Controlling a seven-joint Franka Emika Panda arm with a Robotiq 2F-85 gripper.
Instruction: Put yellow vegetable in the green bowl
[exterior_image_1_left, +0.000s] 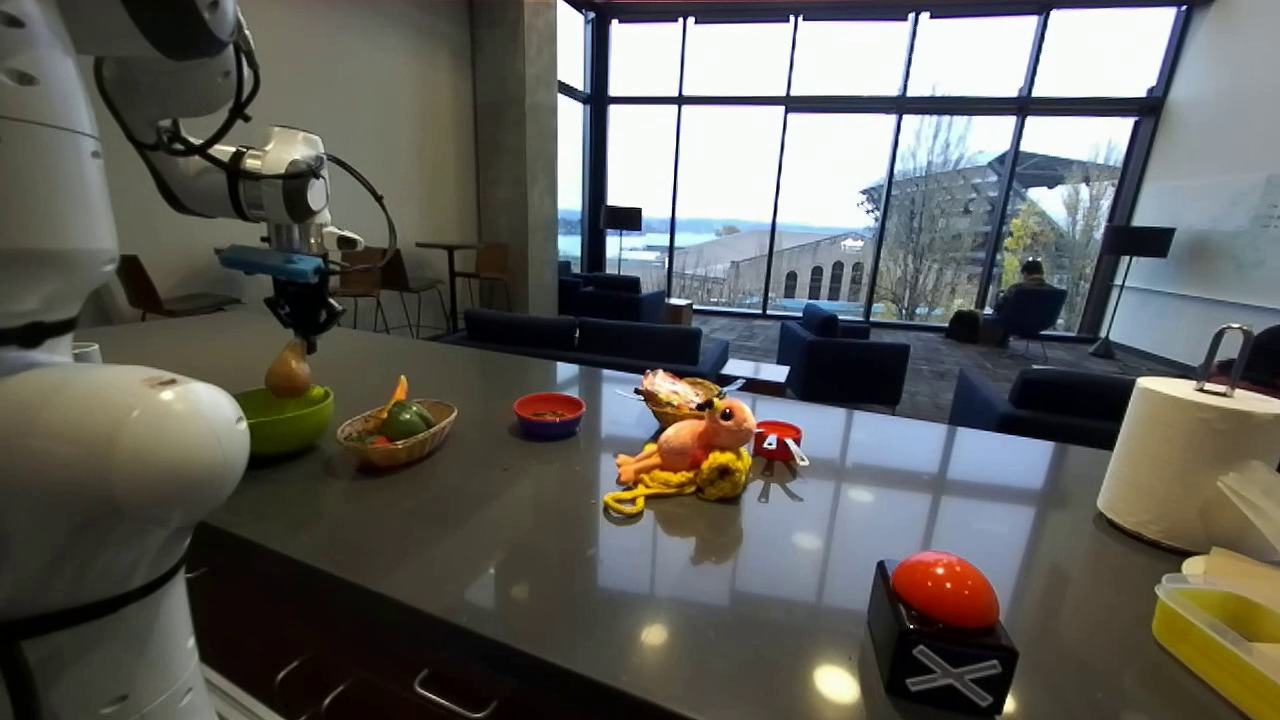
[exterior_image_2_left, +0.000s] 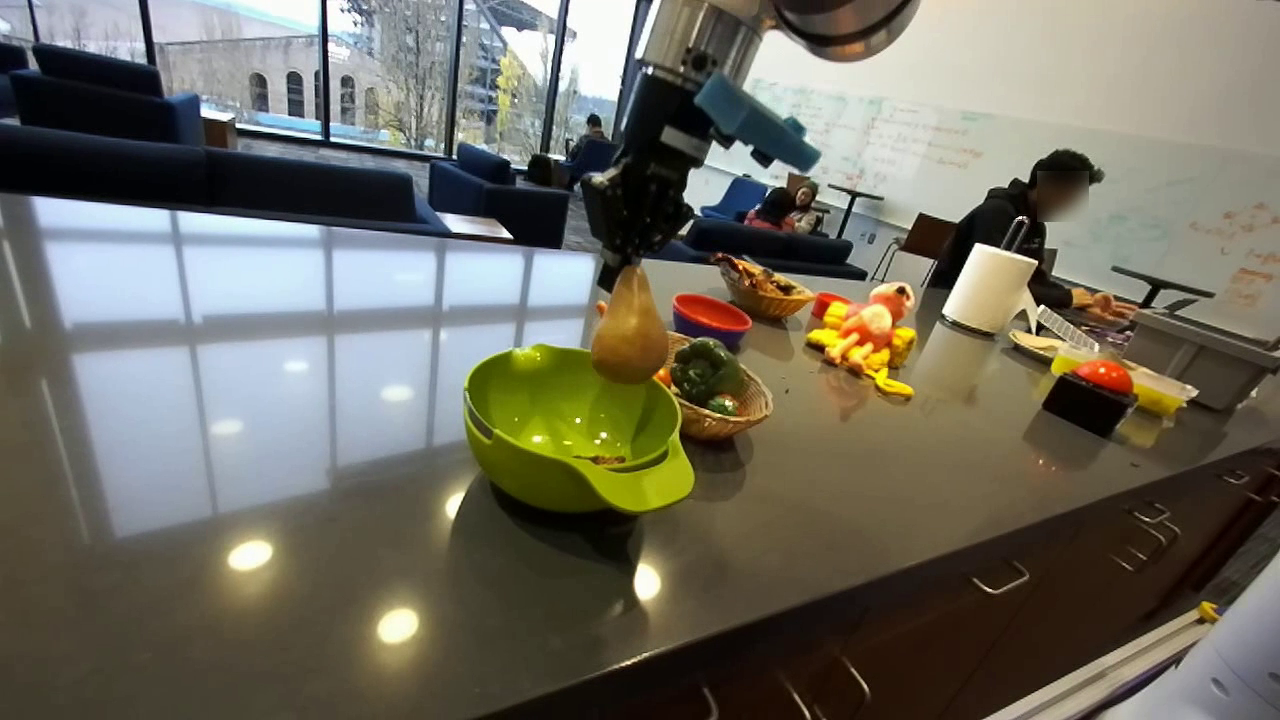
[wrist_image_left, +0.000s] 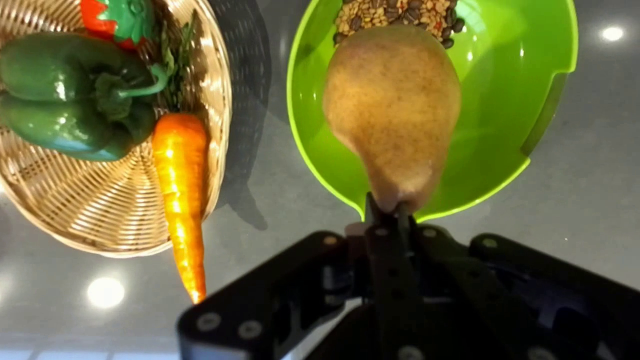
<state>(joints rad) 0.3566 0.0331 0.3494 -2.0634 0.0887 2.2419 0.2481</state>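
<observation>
The pear (exterior_image_2_left: 630, 330), which I take to be the yellow vegetable, hangs bulb-down over the green bowl (exterior_image_2_left: 520, 472), towards one o'clock from the bowl's middle in an exterior view. Its lower end looks near the height of the rim, and I see no contact between the two. The jaws are closed on its narrow top, leaving the bulb free below.

Taking the top of the wrist view as twelve, the neck points to six o'clock, where it is pinched; a seed mix (wrist_image_left: 395, 11) lies in the bowl just past the bulb at twelve; a wicker basket (wrist_image_left: 115, 215) stands apart on the tabletop (exterior_image_2_left: 860, 500) at nine.

The skin looks smooth with a faint sheen and no dents, so I judge the pear stiff rather than soft; whether real fruit or model, I cannot tell, so its weight stays a guess. Most of it should sit in the bulb. A tip pinch lets it hang plumb but offers little surface, and the taper invites swinging or slipping; a hold slightly lower on the neck would be surer. Lowering until the bulb meets the bowl's floor seems kinder than a drop: such a round base would probably roll and scatter the seeds.
</observation>
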